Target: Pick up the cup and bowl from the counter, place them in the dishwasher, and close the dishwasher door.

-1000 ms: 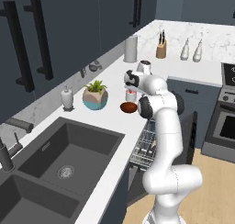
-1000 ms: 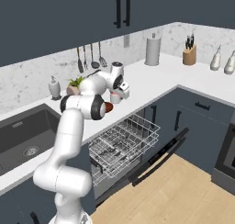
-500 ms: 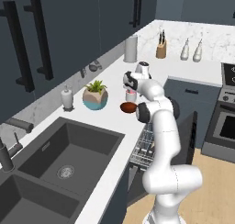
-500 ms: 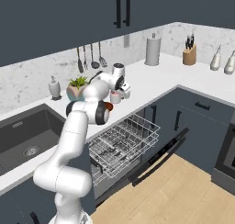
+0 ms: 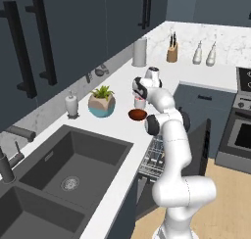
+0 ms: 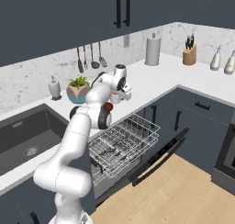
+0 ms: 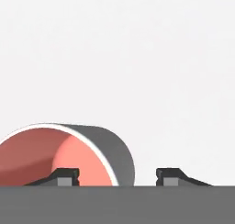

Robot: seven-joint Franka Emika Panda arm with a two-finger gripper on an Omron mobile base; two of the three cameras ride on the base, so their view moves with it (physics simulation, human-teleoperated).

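Gripper (image 7: 117, 176) hangs low over the white counter (image 5: 191, 72), one fingertip inside the cup (image 7: 69, 156) and the other outside its wall, so the jaws straddle the rim; whether they press on it cannot be told. In the left base view the cup (image 5: 139, 103) stands upright under the hand, just beyond the dark reddish bowl (image 5: 138, 114), which sits near the counter's front edge. A potted plant (image 5: 102, 101) stands to their left. Below the counter edge the dishwasher door (image 6: 158, 155) hangs open and the wire rack (image 6: 121, 144) is pulled out
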